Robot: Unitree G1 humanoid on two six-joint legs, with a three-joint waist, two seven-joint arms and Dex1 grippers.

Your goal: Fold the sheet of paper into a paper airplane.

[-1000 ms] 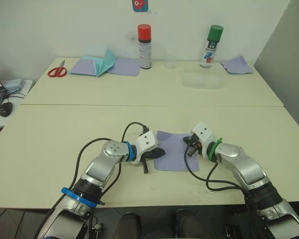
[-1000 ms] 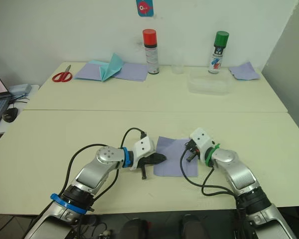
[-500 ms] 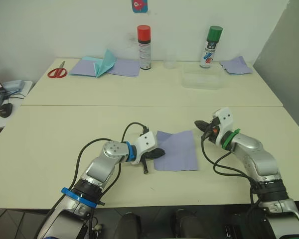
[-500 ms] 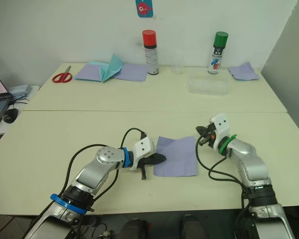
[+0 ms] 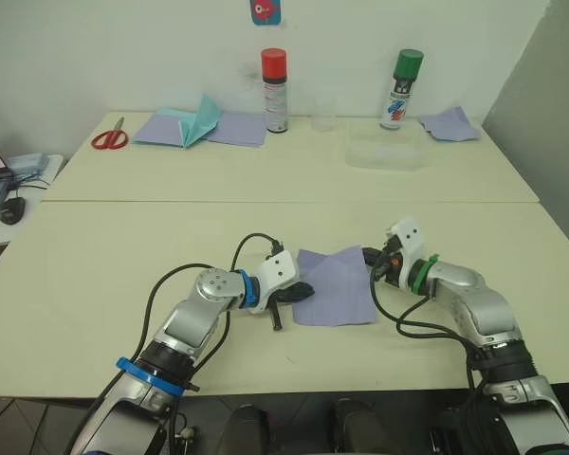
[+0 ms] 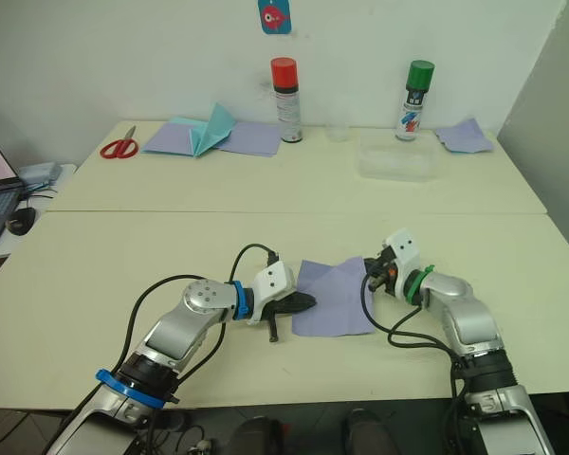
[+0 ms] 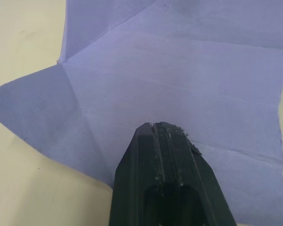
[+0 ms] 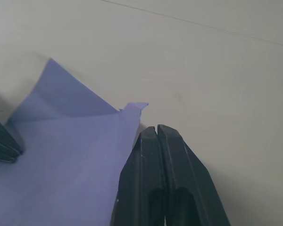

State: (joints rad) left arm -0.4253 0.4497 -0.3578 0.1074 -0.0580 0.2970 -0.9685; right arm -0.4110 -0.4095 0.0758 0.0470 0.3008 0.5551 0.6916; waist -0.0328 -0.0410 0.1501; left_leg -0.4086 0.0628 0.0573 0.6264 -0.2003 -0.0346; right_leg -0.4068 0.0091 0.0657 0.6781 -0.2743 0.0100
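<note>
The sheet of paper lies on the table between both arms.

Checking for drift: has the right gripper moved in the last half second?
Yes. The right gripper came back in toward the sheet of paper's far right corner, closing the gap; the left gripper stays on the paper's left edge.

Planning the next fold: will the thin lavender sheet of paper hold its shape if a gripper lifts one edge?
Probably not: the thin lavender sheet of paper looks floppy, its far right corner already curling up. It seems light, so it may slide unless the left gripper pins it. Visible creases should guide bending.
</note>
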